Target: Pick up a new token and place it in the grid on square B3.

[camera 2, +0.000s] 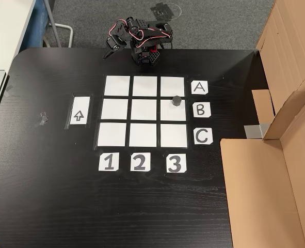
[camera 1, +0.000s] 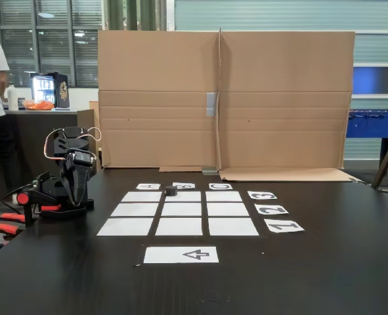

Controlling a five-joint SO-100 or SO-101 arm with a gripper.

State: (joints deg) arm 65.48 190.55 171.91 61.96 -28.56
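The token [camera 2: 177, 100] is being seen resting on square B3 [camera 2: 174, 112], at that square's upper edge in the top-down fixed view, in the row beside the "B" label [camera 2: 201, 109] and the column above the "3" label [camera 2: 175, 163]; in the front fixed view the same puck [camera 1: 171, 191] is sitting at the far edge of the middle column of the grid [camera 1: 178, 226]. By these pictures the placement is being judged as done, though the token is lying off-centre, close to the gap toward the A row. The arm is being seen folded at the counter's edge beside the grid's A row, well apart from the token, with nothing being carried; the end effector [camera 1: 74, 197] is clenched shut. Readable writing is limited to the paper labels: "A" [camera 2: 199, 88], "B" and "C" [camera 2: 202, 136] along one side, "1" [camera 2: 108, 162], "2" [camera 2: 139, 162] and "3" along another, and an arrow outline printed on a separate sheet [camera 2: 78, 116] near the grid.
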